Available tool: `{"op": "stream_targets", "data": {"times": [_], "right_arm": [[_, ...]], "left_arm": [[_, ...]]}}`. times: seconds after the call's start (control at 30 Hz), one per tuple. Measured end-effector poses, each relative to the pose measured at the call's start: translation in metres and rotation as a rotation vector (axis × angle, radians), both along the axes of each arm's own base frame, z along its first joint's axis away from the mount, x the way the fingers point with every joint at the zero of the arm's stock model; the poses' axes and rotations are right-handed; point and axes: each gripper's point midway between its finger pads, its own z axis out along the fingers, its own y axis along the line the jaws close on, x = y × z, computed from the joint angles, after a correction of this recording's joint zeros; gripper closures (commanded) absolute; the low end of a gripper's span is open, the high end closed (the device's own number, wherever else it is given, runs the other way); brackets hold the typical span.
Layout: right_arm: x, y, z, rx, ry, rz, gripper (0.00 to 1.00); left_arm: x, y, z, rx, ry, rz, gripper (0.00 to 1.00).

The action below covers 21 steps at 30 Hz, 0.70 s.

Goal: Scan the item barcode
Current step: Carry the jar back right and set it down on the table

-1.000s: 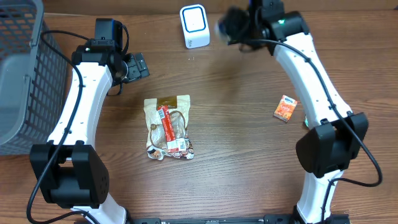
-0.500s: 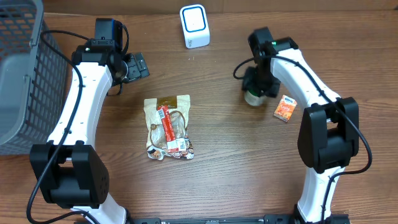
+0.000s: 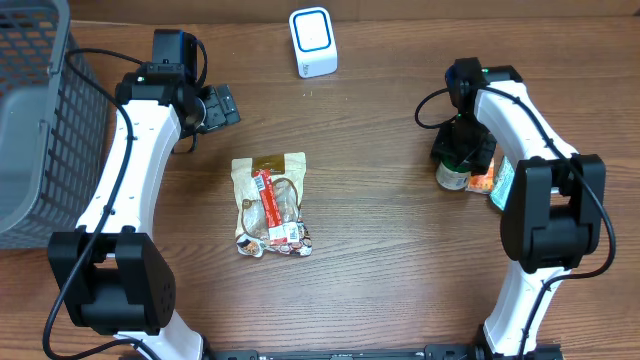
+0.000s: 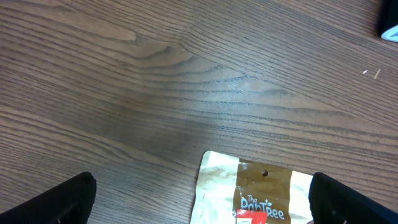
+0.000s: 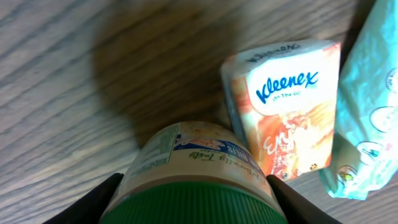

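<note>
Overhead first: what has the right gripper (image 3: 460, 160) got?

— A small jar (image 3: 452, 177) with a green lid. The jaws are clamped on it from both sides, pointing down at the table (image 3: 380, 250). From where I stand I can't tell whether the jar rests on the wood or hangs just above it.

— And closer up?

— Its wrist camera shows the two dark fingers (image 5: 102, 200) hugging the green lid, one on each side. The jar's pale printed label runs out ahead of them.

— Anything near that gripper?

— Yes. Off to the right of the fingers, as that camera sees it, an orange Kleenex packet (image 5: 283, 106) lies flat just beside the jar. I can't say whether they touch. On the far side of it from the jar lies a teal packet (image 5: 367, 118), right against the orange one.

— Where is the scanner?

— The white and blue scanner (image 3: 313, 42) stands at the far edge of the table, well apart from the right gripper, off toward the other arm.

— And the left gripper (image 3: 222, 105)?

— Jaws wide apart, over bare wood. In its wrist view only the finger ends show, at the two lower corners. The top of a tan snack pouch (image 4: 255, 193) lies on the table between them and a little ahead, apart from both.

— Anything beyond it?

— A grey mesh basket (image 3: 30, 110), right beside the left arm's outer side.
</note>
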Motion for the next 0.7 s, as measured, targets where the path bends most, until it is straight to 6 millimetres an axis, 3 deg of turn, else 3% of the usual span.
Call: {"op": "stream_targets", "data": {"times": [0.1, 0.13, 0.17, 0.53, 0.7], "right_arm": [[-0.001, -0.004, 0.000, 0.001, 0.005, -0.009, 0.45], [-0.003, -0.005, 0.000, 0.001, 0.013, -0.012, 0.35], [-0.005, -0.006, 0.001, 0.001, 0.021, -0.013, 0.01], [-0.020, -0.008, 0.005, -0.003, 0.085, -0.014, 0.00], [-0.011, -0.007, 0.033, -0.002, 0.070, -0.014, 0.00]], "left_arm": [[0.000, 0.000, 0.000, 0.000, 0.000, 0.000, 0.00], [0.000, 0.000, 0.000, 0.000, 0.000, 0.000, 0.00], [0.000, 0.000, 0.000, 0.000, 0.000, 0.000, 0.01], [0.000, 0.000, 0.000, 0.000, 0.000, 0.000, 0.00], [0.000, 0.000, 0.000, 0.000, 0.000, 0.000, 0.00]]}}
